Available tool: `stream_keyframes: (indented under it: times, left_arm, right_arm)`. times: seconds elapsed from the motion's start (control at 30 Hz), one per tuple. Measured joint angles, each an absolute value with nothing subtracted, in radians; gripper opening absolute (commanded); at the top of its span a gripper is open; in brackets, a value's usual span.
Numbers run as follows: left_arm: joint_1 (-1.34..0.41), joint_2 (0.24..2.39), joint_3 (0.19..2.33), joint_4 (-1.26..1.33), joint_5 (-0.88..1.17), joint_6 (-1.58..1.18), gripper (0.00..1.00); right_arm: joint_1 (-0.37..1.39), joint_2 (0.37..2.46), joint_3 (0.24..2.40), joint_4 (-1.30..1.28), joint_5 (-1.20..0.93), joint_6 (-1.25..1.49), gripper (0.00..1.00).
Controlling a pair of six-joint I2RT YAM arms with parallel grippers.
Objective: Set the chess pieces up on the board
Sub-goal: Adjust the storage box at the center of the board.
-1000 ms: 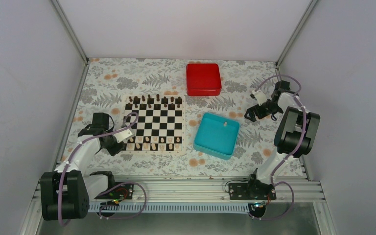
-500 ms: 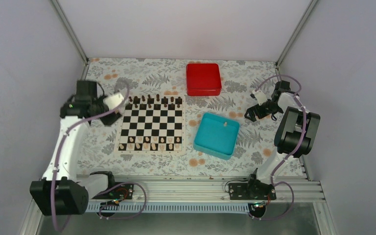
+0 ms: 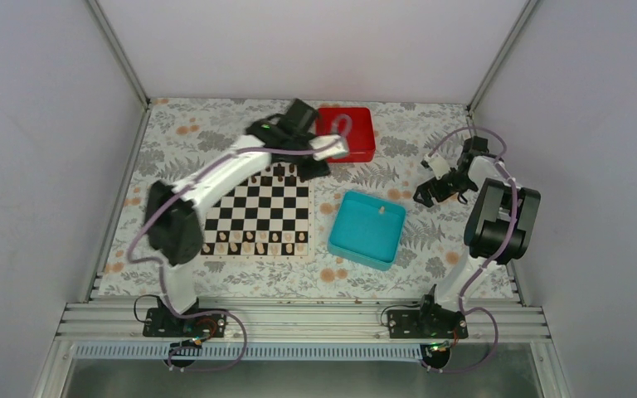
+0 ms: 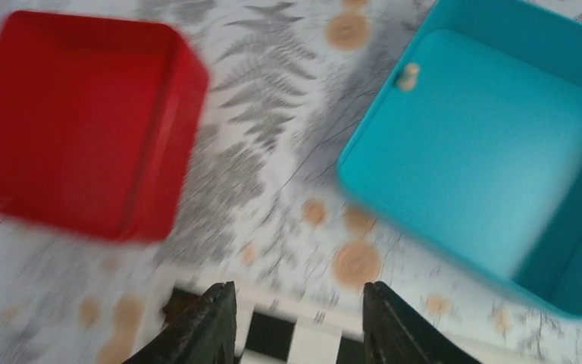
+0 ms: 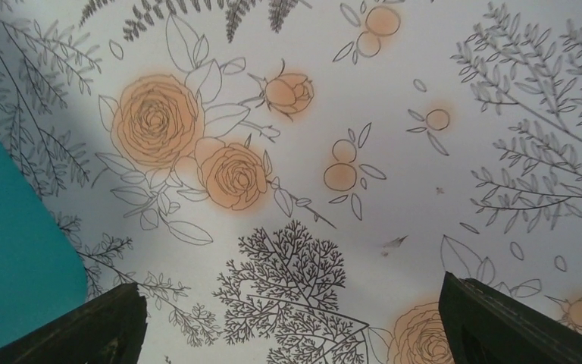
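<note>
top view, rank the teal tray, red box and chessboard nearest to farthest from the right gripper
1. teal tray: just left of the right gripper, slightly nearer the arm bases.
2. red box: farther left, toward the back of the table.
3. board: farthest left, beyond the tray.

Board [image 3: 269, 211]: we count one
Teal tray [image 3: 365, 236]: one
Red box [image 3: 357, 141]: one
Chess piece [image 3: 380, 211] in tray: we see one

I see white links, black joints and purple cables [image 3: 474, 130] on my left arm [image 3: 224, 166] and right arm [image 3: 504, 217]; the left gripper [image 4: 297, 288] is black.
</note>
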State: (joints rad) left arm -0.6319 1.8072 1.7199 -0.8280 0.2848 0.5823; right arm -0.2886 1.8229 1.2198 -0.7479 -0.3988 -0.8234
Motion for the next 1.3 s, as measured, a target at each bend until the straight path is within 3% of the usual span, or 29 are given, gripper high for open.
stream_keyframes:
  times: [0.2, 0.4, 0.63, 1.13, 1.3]
  left_arm:
    - [-0.793, 2.112, 1.954, -0.819, 0.304, 0.497, 0.3]
    - [-0.876, 2.241, 2.087, -0.739, 0.372, 0.367, 0.22]
    - [-0.948, 2.313, 2.088, -0.666, 0.385, 0.242, 0.08]
    - [-0.939, 2.202, 1.744, -0.564, 0.245, 0.168, 0.04]
    - [-0.916, 2.221, 1.784, -0.551, 0.229, 0.167, 0.02]
  right_arm:
    - [-0.288, 1.829, 1.206, -0.741, -0.392, -0.841, 0.96]
    - [-0.279, 1.828, 1.15, -0.686, -0.392, -0.845, 0.94]
    - [-0.247, 1.828, 1.118, -0.607, -0.396, -0.849, 0.92]
    - [-0.174, 1.826, 1.124, -0.519, -0.414, -0.841, 0.92]
    - [-0.13, 1.826, 1.124, -0.511, -0.431, -0.834, 0.82]
